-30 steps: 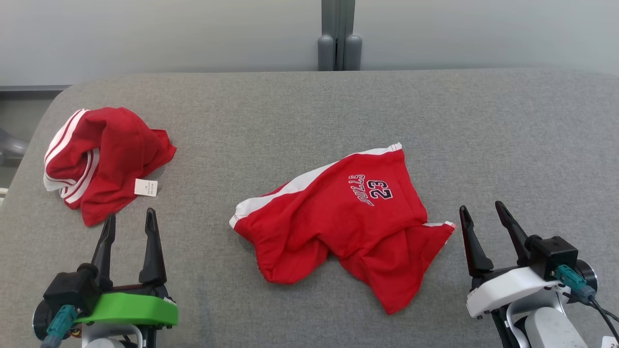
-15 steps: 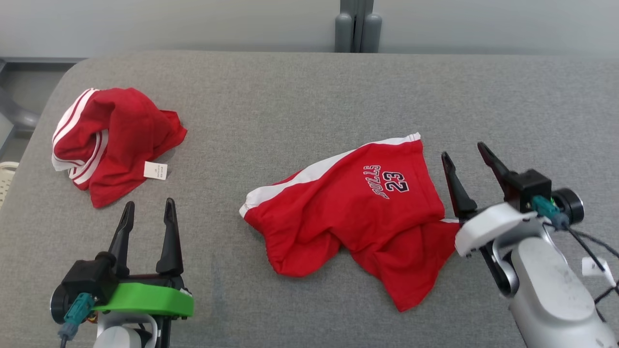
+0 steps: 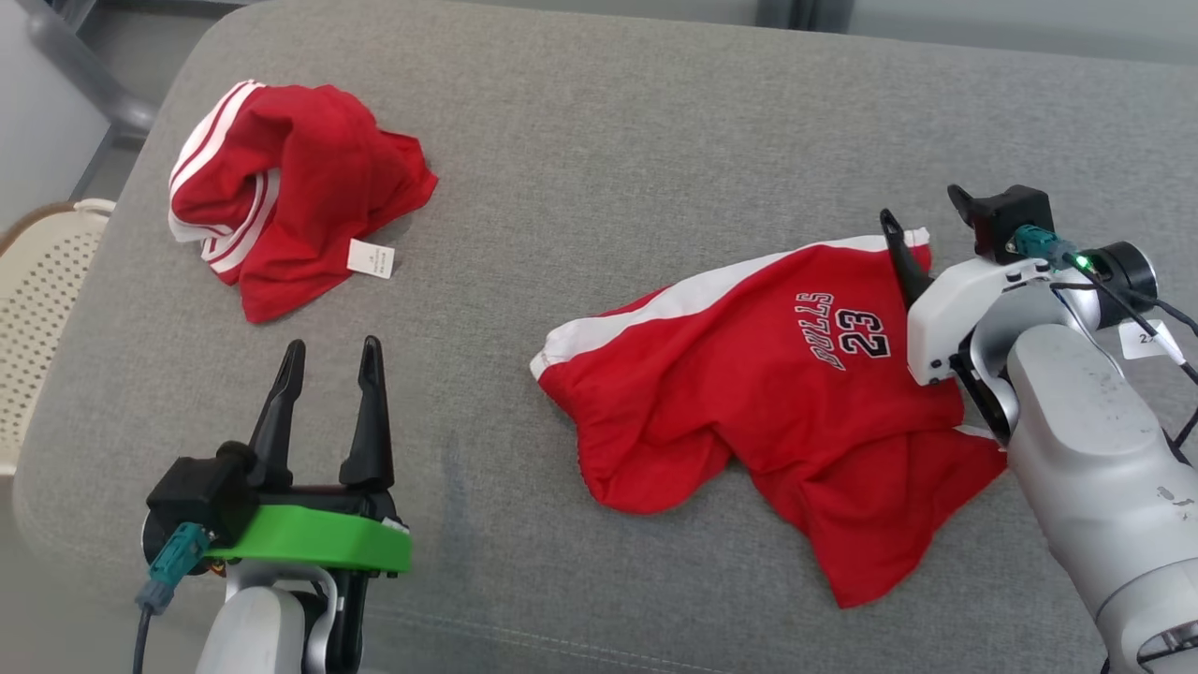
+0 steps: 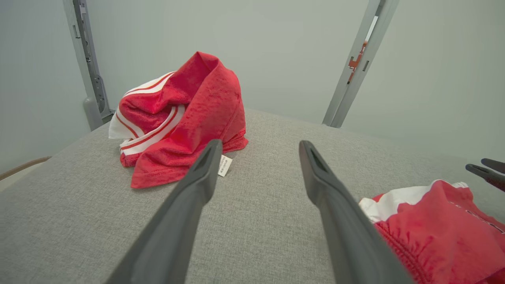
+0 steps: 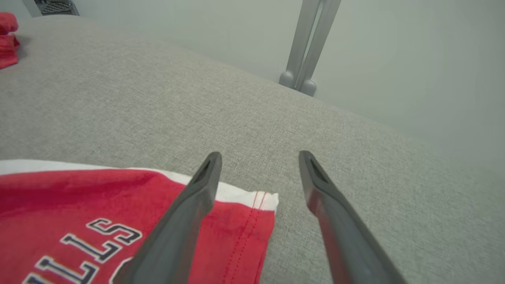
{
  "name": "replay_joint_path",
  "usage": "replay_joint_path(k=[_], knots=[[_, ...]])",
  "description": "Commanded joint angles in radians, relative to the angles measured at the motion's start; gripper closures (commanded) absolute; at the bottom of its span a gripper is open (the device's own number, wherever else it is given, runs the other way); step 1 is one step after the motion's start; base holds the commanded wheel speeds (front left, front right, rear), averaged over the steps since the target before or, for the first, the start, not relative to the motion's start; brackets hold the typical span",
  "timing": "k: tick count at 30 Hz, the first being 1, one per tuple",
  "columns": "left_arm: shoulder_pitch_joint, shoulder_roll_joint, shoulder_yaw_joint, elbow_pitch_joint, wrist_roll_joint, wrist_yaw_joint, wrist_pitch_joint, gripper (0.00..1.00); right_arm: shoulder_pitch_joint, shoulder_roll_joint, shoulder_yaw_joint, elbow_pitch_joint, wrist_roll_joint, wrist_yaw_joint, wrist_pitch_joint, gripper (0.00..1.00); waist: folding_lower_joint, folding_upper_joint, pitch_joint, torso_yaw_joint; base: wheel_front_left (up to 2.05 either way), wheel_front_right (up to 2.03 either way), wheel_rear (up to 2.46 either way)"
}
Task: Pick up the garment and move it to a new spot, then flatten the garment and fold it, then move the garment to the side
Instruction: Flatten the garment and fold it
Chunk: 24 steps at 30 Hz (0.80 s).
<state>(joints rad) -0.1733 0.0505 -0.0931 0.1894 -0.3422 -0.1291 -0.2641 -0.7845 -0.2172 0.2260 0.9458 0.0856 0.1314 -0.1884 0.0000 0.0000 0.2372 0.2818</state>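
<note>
One BULLS garment [image 3: 749, 402] on cushion [image 3: 599, 140], basket [image 3: 45, 290] alongside

Matt cloth garment [image 3: 730, 402], coarse grey upholstery [image 3: 608, 187]

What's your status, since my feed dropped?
Left gripper open, empty. Right gripper open, over far corner of the garment, not gripping. Other red garment lies apart, nothing blocking.

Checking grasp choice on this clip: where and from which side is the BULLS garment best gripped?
Probably the white-trimmed far corner of the garment, approached from the robot's right. It lies flat with an exposed edge, and the open right gripper hangs right by it; the near end is bunched.
</note>
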Motion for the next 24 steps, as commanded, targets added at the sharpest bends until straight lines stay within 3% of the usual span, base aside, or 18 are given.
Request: replay_joint_path(k=[1,8,10,17,24], knots=[[-0.014,0.001,-0.002,-0.002,-0.008,-0.002,0.0,0.0,-0.011,-0.013,0.001,0.035,-0.001,-0.001,0.008,0.0,0.0,0.0,0.037,0.042,0.0,0.0,0.0],[-0.022,0.0,-0.013,-0.008,-0.028,-0.002,0.0,0.0,-0.049,-0.031,-0.001,0.19,0.013,-0.001,0.019,0.0,0.0,0.0,0.059,0.058,0.0,0.0,0.0],[-0.027,0.0,-0.012,-0.007,-0.033,-0.002,0.0,0.0,-0.059,-0.022,0.006,0.218,0.027,-0.001,0.02,0.98,0.0,0.0,0.064,0.059,0.0,0.0,0.0],[-0.03,0.0,-0.005,-0.002,-0.035,-0.002,0.0,0.0,-0.123,-0.043,0.029,0.233,0.056,-0.002,-0.04,1.0,0.0,0.0,0.06,0.039,0.0,0.0,0.0],[-0.031,0.001,0.007,-0.001,-0.025,-0.002,0.0,0.0,-0.23,-0.093,0.019,0.161,0.034,-0.002,-0.077,1.0,0.0,0.0,0.04,0.009,0.0,0.0,0.0]])
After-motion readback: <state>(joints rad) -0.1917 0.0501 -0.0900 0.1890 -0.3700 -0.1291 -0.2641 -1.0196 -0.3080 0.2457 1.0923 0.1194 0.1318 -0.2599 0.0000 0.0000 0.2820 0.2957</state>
